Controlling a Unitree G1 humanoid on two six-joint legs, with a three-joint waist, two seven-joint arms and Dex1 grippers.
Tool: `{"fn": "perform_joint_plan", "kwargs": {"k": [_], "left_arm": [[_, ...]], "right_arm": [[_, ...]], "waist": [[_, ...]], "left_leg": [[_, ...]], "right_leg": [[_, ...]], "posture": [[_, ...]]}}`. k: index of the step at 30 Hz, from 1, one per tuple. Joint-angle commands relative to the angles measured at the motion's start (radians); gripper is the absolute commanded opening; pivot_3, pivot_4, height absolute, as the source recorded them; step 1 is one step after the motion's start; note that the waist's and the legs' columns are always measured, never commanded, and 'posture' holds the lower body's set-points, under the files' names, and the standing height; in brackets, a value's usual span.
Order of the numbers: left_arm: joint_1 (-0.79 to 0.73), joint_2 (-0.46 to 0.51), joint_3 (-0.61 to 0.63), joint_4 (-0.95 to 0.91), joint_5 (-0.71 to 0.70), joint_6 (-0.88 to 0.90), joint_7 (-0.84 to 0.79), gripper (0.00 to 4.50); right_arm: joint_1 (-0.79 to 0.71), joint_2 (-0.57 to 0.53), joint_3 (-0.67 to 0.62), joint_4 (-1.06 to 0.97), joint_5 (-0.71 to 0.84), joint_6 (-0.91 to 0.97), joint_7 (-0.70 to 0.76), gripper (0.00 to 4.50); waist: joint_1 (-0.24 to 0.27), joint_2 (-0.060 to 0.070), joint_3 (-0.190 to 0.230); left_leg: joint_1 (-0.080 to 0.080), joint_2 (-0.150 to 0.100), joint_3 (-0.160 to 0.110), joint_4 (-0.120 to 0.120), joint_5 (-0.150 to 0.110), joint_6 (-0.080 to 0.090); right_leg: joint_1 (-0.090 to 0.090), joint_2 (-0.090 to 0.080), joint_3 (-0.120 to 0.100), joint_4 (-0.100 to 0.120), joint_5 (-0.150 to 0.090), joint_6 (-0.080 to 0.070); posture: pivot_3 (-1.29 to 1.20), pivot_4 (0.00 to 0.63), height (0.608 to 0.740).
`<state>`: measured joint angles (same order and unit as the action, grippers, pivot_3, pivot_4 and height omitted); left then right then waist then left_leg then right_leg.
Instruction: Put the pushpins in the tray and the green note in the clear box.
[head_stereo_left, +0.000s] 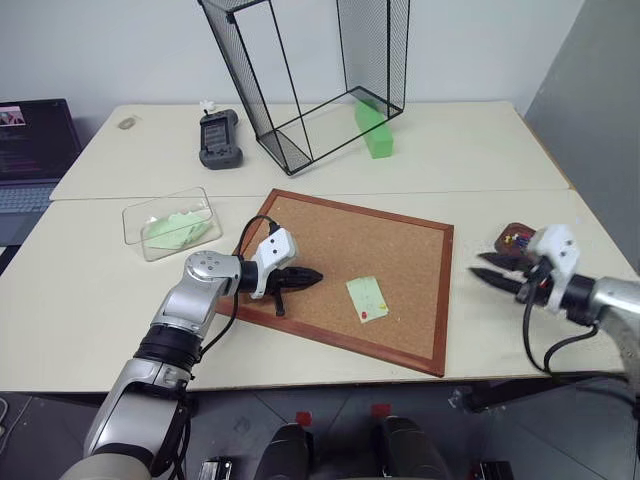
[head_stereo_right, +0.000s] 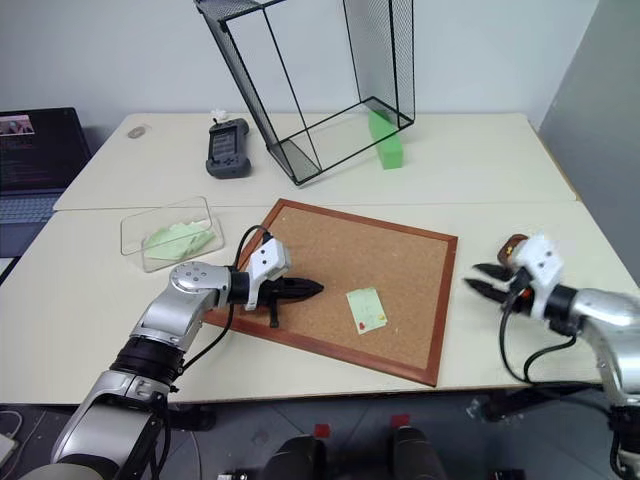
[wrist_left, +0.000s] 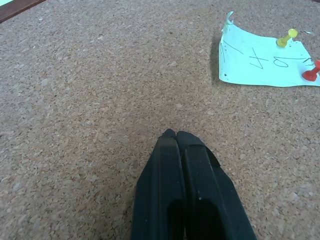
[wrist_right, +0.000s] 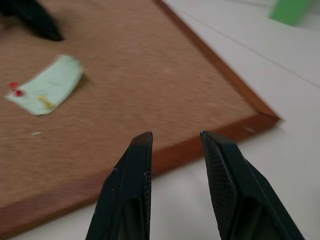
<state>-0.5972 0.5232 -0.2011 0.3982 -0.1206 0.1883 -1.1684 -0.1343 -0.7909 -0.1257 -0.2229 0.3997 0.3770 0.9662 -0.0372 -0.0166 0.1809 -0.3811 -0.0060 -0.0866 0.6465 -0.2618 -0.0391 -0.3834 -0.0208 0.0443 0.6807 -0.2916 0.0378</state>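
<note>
The pale green note (head_stereo_left: 367, 298) lies on the corkboard (head_stereo_left: 400, 250), held by a red pushpin (wrist_left: 311, 75) and a yellow one (wrist_left: 287, 38). My left gripper (head_stereo_left: 310, 277) rests shut on the cork just left of the note, with nothing between its fingers. Over the bare table right of the board, my right gripper (head_stereo_left: 485, 270) is open and empty, pointing toward the board. The small dark brown tray (head_stereo_left: 505, 235) sits right behind it, with small coloured bits inside. The clear box (head_stereo_left: 140, 215) stands left of the board with green slips in it.
A tall black wire-mesh basket (head_stereo_left: 310, 70) leans at the back, with a bright green block (head_stereo_left: 373, 130) beside it. A black handheld device (head_stereo_left: 218, 138) lies at the back left. A laptop (head_stereo_left: 30, 150) sits at the far left edge.
</note>
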Motion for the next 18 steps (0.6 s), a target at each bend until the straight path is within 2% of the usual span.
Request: {"fn": "perform_joint_plan", "kwargs": {"k": [1,7,18], "left_arm": [[0.016,0.004,-0.036,0.021,0.027,0.015,-0.020,0.00],[0.016,0.008,-0.041,0.020,0.030,0.016,-0.026,0.00],[0.038,0.017,-0.047,0.009,0.048,0.021,-0.002,0.00]], "right_arm": [[0.007,0.045,0.098,-0.124,-0.013,-0.030,0.002,1.60],[-0.053,0.142,0.272,-0.060,-0.120,-0.135,0.003,1.60],[-0.117,0.217,0.357,0.064,-0.169,-0.206,0.017,1.60]], "waist": [[-0.001,0.000,0.000],[0.002,0.000,0.000],[0.004,0.000,0.000]], "left_leg": [[0.000,0.000,0.000,0.000,0.000,0.000],[0.001,0.000,0.000,0.000,0.000,0.000],[0.001,0.000,-0.001,-0.001,0.000,0.000]], "right_leg": [[0.000,0.000,0.000,0.000,0.000,0.000],[0.000,0.000,0.000,0.000,0.000,0.000],[0.000,0.000,-0.001,0.000,0.000,0.000]], "posture": [[0.00,0.150,0.740],[0.00,0.150,0.740],[0.00,0.150,0.740]]}}
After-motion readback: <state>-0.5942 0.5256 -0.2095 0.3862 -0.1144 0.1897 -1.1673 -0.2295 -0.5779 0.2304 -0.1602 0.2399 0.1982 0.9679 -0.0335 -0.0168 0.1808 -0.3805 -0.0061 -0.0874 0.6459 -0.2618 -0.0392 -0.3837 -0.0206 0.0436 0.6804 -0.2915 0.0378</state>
